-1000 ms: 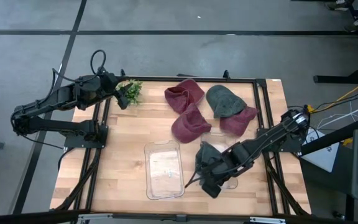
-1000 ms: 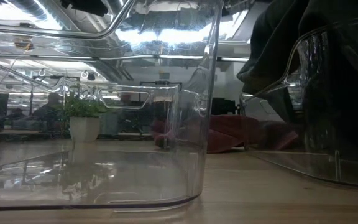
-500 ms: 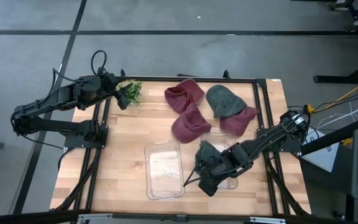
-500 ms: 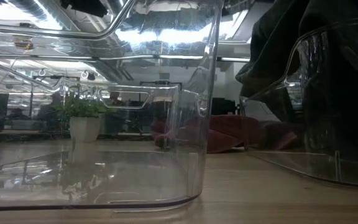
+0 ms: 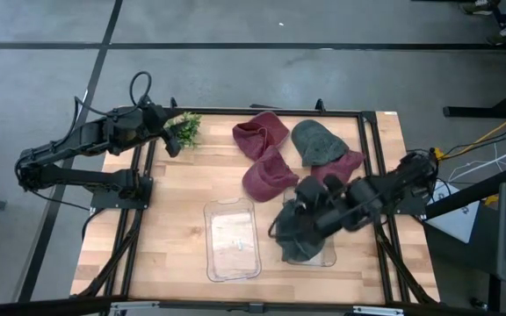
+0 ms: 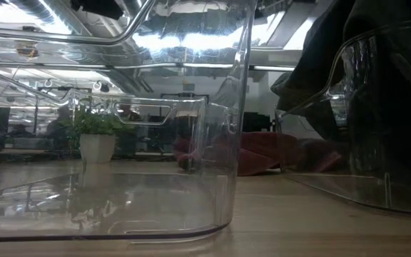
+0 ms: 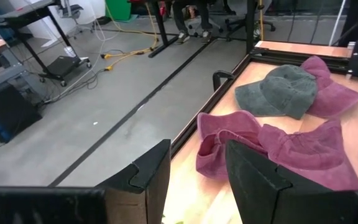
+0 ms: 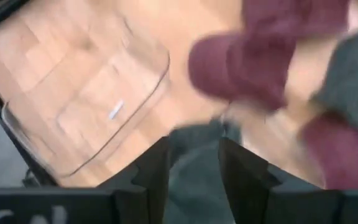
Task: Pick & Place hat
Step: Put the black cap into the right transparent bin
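**Right arm stretched over the bin with the dark hat; left arm parked at the far corner**

The right arm reaches in from the right edge of the wooden surface, raised and extended toward the middle. Its gripper sits above the far end of the right-hand clear bin. In the right wrist view the two dark fingers stand apart with a clear gap between them and nothing pinched in that gap; beyond them lies dark green cloth.

The dark green hat lies bunched in and over that right bin, spilling above its rim on the side nearest the second bin. In the low view the same dark cloth fills the bin behind its transparent wall. The other clear bin, just beside it to the left, holds no hat.

Farther back on the surface lie the other hats: a grey-green cap with a maroon hat to its left, a second maroon hat nearer the bins, and a third partly under the right arm.

The left arm is folded along the left side of the surface, its gripper at the far left corner beside a small potted plant. Its wrist view shows the fingers partly open, holding nothing.
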You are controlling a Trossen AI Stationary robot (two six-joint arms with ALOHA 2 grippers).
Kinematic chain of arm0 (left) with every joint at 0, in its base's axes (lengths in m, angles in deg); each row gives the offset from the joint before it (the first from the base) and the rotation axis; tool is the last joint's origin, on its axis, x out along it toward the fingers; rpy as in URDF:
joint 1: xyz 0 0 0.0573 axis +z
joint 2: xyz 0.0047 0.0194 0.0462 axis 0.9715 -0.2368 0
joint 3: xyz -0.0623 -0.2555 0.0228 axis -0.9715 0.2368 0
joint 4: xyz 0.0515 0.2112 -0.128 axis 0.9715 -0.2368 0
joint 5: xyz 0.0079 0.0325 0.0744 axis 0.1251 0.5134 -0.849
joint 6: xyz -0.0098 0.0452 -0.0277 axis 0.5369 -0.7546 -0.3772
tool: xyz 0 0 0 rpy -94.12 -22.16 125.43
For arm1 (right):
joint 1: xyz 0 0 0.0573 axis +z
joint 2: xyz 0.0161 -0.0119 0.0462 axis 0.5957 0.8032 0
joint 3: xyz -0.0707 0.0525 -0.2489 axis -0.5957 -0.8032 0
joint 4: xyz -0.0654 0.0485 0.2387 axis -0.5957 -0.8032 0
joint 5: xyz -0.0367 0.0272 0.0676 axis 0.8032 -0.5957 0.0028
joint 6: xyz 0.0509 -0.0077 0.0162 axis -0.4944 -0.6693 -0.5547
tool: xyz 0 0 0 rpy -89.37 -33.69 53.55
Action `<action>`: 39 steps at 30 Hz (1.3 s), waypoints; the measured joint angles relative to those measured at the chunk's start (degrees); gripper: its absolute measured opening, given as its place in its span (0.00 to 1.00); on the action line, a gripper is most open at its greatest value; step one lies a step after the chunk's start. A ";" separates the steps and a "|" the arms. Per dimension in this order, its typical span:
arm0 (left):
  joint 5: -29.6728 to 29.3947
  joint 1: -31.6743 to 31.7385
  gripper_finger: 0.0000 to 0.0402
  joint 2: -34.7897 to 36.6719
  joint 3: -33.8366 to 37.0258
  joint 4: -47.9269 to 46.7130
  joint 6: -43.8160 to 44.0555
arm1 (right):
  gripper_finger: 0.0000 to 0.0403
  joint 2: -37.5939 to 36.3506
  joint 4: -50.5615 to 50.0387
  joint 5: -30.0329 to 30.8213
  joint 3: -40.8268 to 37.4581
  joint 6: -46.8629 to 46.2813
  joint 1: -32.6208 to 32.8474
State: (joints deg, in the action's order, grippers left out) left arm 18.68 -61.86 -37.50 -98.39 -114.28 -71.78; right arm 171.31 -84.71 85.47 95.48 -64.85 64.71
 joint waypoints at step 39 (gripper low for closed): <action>0.34 -0.07 0.37 -0.07 0.00 -0.39 9.52 | 0.22 -20.04 11.93 -25.58 -48.66 71.69 -57.44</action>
State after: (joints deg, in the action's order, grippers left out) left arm 19.02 -61.93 -37.57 -98.39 -114.67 -62.26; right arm 151.27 -72.79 59.88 46.82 6.84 7.26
